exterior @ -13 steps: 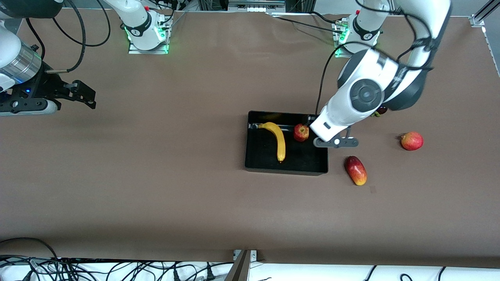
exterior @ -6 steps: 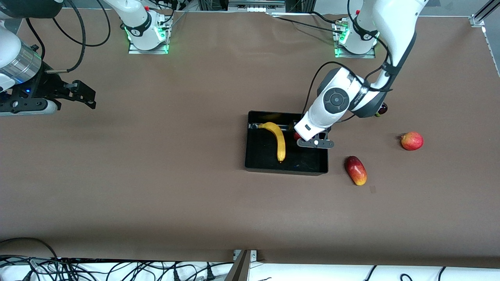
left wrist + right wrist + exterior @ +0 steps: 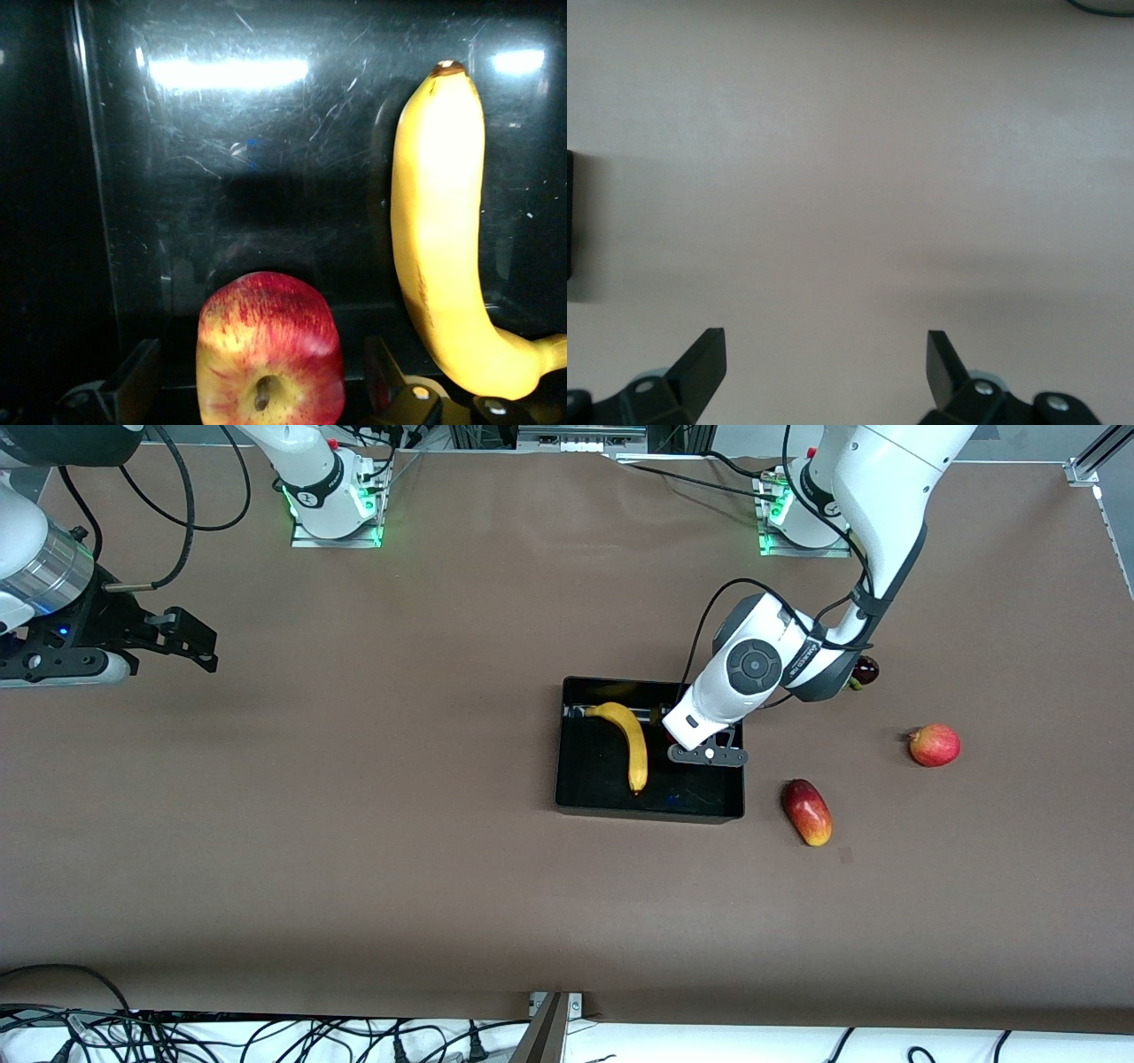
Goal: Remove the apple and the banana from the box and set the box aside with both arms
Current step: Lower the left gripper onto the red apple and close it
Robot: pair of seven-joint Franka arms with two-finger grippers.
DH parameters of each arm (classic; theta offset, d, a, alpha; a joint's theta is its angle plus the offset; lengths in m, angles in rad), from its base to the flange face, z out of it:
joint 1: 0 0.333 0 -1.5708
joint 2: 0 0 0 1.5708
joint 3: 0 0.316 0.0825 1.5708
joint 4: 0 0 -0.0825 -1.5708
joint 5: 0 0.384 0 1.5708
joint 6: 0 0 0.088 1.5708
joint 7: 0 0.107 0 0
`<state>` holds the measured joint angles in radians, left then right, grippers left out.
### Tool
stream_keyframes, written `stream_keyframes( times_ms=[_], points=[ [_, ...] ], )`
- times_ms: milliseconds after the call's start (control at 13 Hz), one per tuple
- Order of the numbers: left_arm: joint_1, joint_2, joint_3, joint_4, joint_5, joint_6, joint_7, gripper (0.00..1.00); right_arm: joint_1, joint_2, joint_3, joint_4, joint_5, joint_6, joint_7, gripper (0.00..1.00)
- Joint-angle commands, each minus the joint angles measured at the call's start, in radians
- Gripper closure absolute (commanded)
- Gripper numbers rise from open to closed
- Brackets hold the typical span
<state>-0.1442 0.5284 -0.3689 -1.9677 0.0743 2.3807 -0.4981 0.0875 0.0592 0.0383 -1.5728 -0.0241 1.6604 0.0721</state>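
banana and apple inside box mid-counter, left gripper low over it, jaws wide astride apple, right gripper waiting above bare counter, jaws wide, empty.

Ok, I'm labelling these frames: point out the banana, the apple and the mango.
banana [image 3: 633, 742]: front view, middle of its curved body, in the box.
apple [image 3: 270, 350]: left wrist view, centre of its red-yellow skin.
mango [image 3: 806, 812]: front view, middle of the fruit.
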Motion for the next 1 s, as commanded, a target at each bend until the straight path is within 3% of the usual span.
stream_keyframes(
  times_ms=[0, 77, 154, 308, 538, 769, 923],
  points=[
    [-0.001, 0.004, -0.001, -0.007, 0.021, 0.014, -0.016, 0.38, 0.001, -0.007, 0.002, -0.003, -0.004, -0.002, 0.008, 0.0],
    [-0.001, 0.01, -0.001, -0.005, 0.021, 0.014, -0.014, 0.54, 0.001, -0.007, 0.002, -0.001, -0.004, -0.002, 0.008, 0.0],
    [-0.001, 0.012, -0.001, -0.002, 0.021, 0.014, -0.014, 0.65, 0.001, -0.007, 0.002, -0.003, -0.004, -0.004, 0.008, 0.0],
    [0.002, 0.004, -0.001, 0.007, 0.021, 0.003, -0.008, 0.79, 0.001, -0.007, 0.002, -0.003, -0.004, -0.004, 0.008, 0.0],
    [0.005, -0.025, -0.004, 0.076, 0.019, -0.079, -0.017, 0.79, 0.001, -0.007, 0.002, -0.003, -0.004, -0.004, 0.008, 0.0],
    [0.014, -0.047, -0.004, 0.281, 0.016, -0.396, 0.001, 0.76, 0.001, -0.007, 0.002, -0.003, -0.002, -0.004, 0.008, 0.0],
    [0.047, -0.063, -0.002, 0.369, 0.016, -0.599, 0.047, 0.76, 0.001, -0.007, 0.002, -0.001, -0.004, -0.004, 0.008, 0.0]
  ],
)
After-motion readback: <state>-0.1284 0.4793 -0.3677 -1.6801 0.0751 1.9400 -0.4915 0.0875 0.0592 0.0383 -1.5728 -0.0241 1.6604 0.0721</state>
